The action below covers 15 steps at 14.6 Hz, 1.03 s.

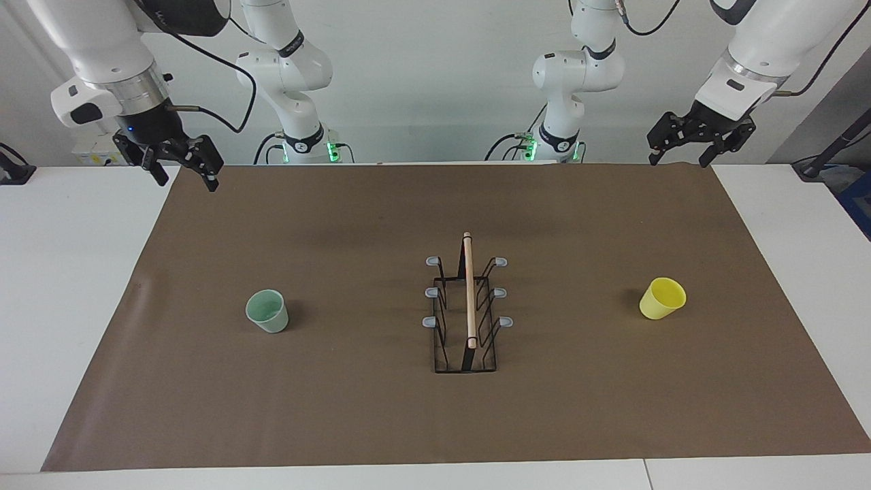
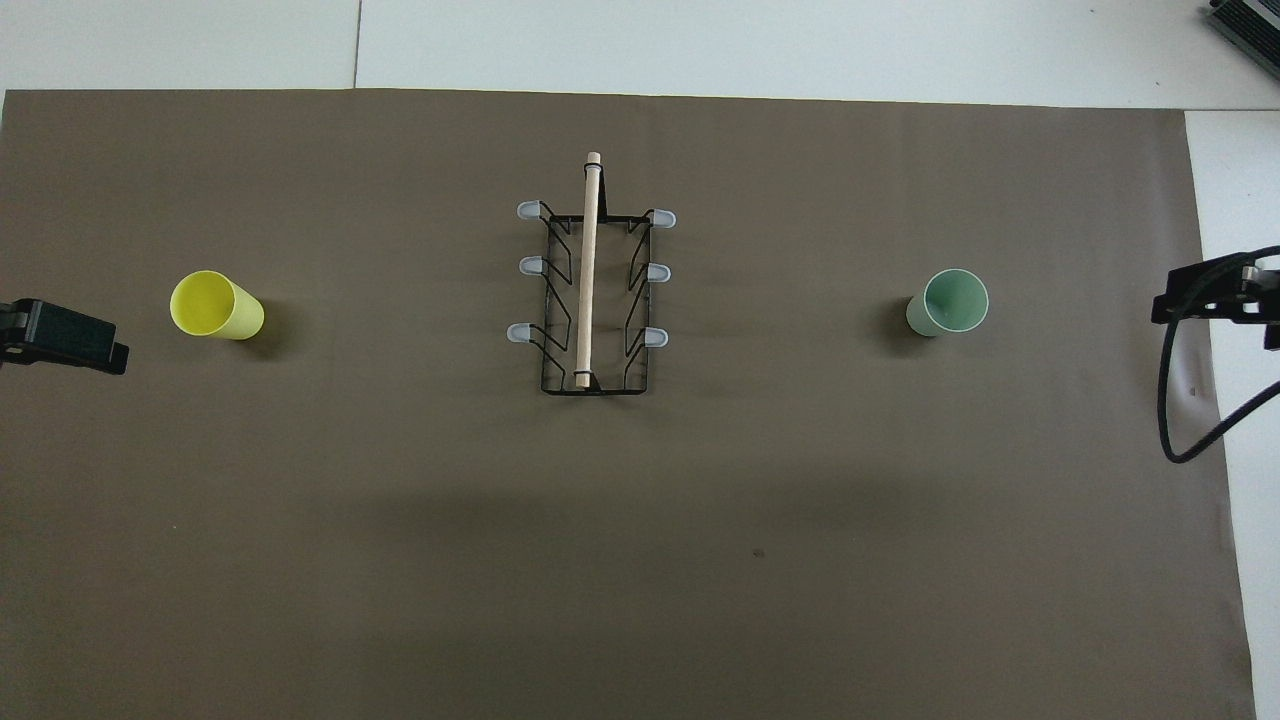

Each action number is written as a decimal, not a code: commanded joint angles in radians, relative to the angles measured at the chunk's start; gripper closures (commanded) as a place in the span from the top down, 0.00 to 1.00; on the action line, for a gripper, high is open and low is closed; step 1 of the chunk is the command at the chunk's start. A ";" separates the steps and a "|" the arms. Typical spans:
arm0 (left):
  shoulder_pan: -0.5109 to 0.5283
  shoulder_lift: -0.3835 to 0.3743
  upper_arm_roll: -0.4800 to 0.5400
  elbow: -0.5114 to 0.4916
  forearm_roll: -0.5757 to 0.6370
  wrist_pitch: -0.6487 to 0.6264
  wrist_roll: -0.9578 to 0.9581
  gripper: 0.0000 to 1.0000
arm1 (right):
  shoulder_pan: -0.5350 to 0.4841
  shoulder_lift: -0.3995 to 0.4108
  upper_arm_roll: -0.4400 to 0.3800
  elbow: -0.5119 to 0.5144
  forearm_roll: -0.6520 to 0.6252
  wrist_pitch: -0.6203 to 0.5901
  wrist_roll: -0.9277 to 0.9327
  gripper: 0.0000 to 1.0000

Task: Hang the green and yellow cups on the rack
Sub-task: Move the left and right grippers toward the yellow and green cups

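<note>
The pale green cup stands upright on the brown mat toward the right arm's end. The yellow cup stands upright toward the left arm's end. The rack, black wire with a wooden rod on top, stands between them in the middle; its grey-tipped prongs are all bare. My right gripper is open and empty, raised over the mat's edge at its own end. My left gripper is open and empty, raised over the mat's edge at its end.
The brown mat covers most of the white table. A black cable hangs from the right arm over the mat's edge. Nothing else lies on the mat.
</note>
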 commanded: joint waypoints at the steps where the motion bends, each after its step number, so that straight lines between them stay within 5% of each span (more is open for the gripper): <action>1: -0.002 0.065 0.056 0.040 -0.042 0.002 -0.038 1.00 | -0.048 0.013 0.004 -0.009 0.083 0.035 0.204 0.95; 4: -0.004 0.213 0.097 0.190 -0.045 -0.019 -0.123 1.00 | -0.111 0.056 0.004 -0.009 0.215 0.054 0.370 0.95; 8: -0.070 0.428 0.339 0.380 -0.218 -0.036 -0.208 1.00 | -0.191 0.129 0.004 -0.011 0.402 0.130 0.471 0.95; 12: -0.053 0.508 0.393 0.401 -0.298 0.025 -0.339 1.00 | -0.240 0.188 0.004 -0.044 0.592 0.184 0.589 0.95; 15: -0.004 0.554 0.453 0.365 -0.506 0.086 -0.497 1.00 | -0.304 0.228 0.004 -0.099 0.744 0.178 0.609 0.95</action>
